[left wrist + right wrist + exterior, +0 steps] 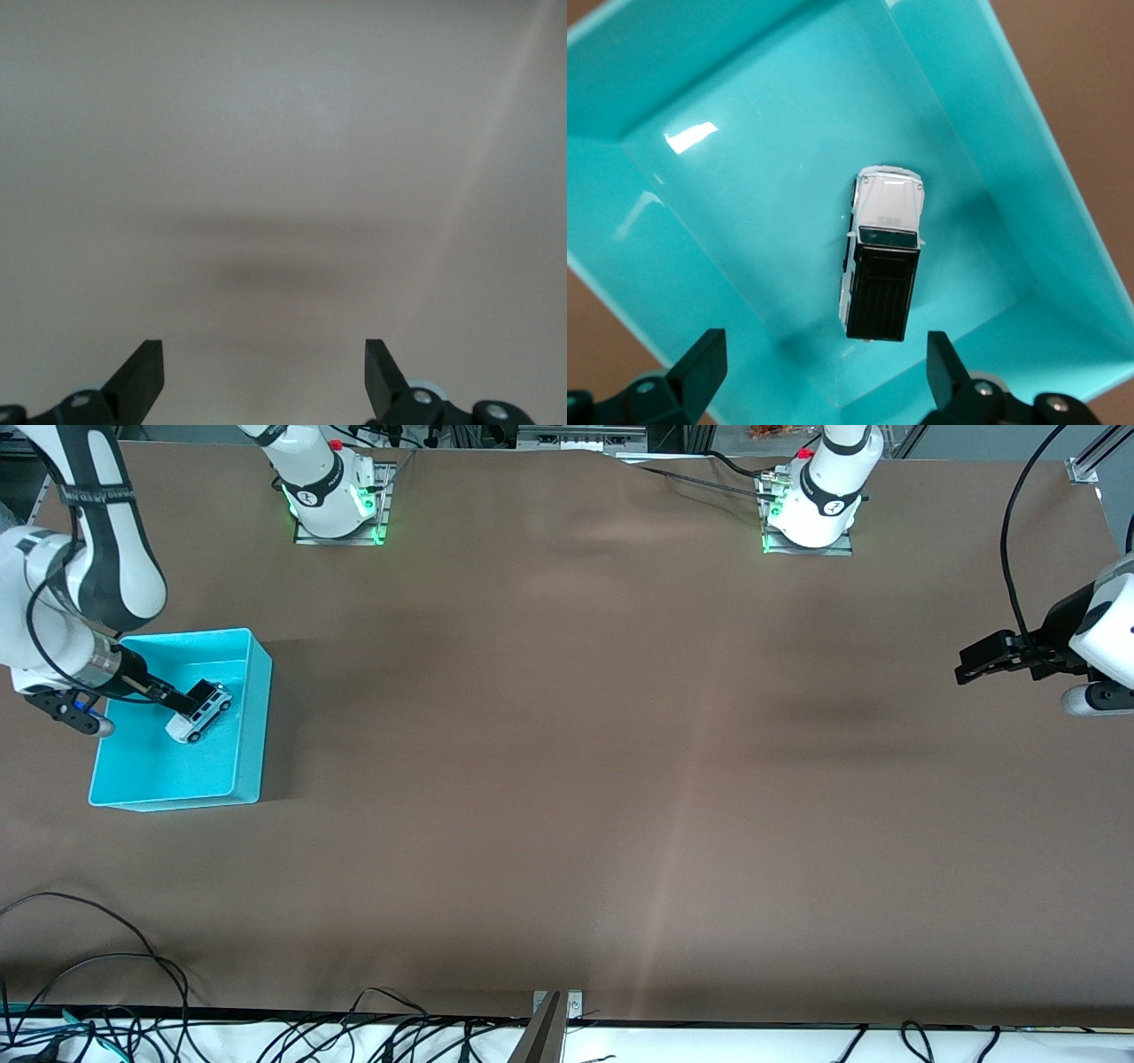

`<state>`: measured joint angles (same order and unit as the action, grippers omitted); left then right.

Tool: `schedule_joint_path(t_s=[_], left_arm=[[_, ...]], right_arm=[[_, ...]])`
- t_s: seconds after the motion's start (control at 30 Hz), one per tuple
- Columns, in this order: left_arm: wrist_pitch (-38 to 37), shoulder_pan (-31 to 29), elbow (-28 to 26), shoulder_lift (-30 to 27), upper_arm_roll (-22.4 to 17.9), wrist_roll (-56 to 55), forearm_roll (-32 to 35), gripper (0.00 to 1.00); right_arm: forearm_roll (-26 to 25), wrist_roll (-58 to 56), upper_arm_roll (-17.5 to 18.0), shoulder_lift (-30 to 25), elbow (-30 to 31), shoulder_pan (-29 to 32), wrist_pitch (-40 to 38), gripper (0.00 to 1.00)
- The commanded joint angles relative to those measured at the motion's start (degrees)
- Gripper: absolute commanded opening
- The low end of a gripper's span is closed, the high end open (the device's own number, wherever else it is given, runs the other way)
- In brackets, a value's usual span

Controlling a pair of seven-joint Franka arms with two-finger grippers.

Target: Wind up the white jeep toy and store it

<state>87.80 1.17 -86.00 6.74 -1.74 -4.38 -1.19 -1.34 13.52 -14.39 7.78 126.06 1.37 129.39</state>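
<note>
The white jeep toy [200, 713] [881, 266], white-bodied with a black roof, lies on the floor of the turquoise bin [253, 717] [700, 88] at the right arm's end of the table. My right gripper [197, 696] [824, 363] hangs over the bin just above the jeep's rear. It is open, and its fingers stand apart from the toy. My left gripper [970, 666] [264, 367] waits open over bare brown table at the left arm's end, with nothing between its fingers.
Brown cloth covers the table [567, 779]. Black cables [106, 974] trail along the table's edge nearest the front camera, and a small metal bracket [558, 1005] sits at that edge's middle. The two arm bases [337, 505] [811, 514] stand along the edge farthest from it.
</note>
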Motion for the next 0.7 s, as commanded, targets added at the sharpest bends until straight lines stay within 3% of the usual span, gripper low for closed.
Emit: schedule_joint_path(t_s=[0.0,0.37,0.67], left_arm=[[0.36,0.41,-0.93,-0.85,-0.28,-0.19,-0.92,1.00],[0.36,0.32,-1.02,-0.85,-0.20,-0.19,-0.92,1.00],[0.79,0.41,-0.93,-0.76,-0.28,-0.19,-0.92,1.00]], right_arm=[[0.38,0.98,0.51,-4.61,0.50,0.57,-1.42,1.00],[0.29,0.01,0.59,-13.05,-1.07,0.48,-6.94,1.00],[0.82,-0.51,3.84,-13.58,-14.07,0.39,-24.78,1.00]])
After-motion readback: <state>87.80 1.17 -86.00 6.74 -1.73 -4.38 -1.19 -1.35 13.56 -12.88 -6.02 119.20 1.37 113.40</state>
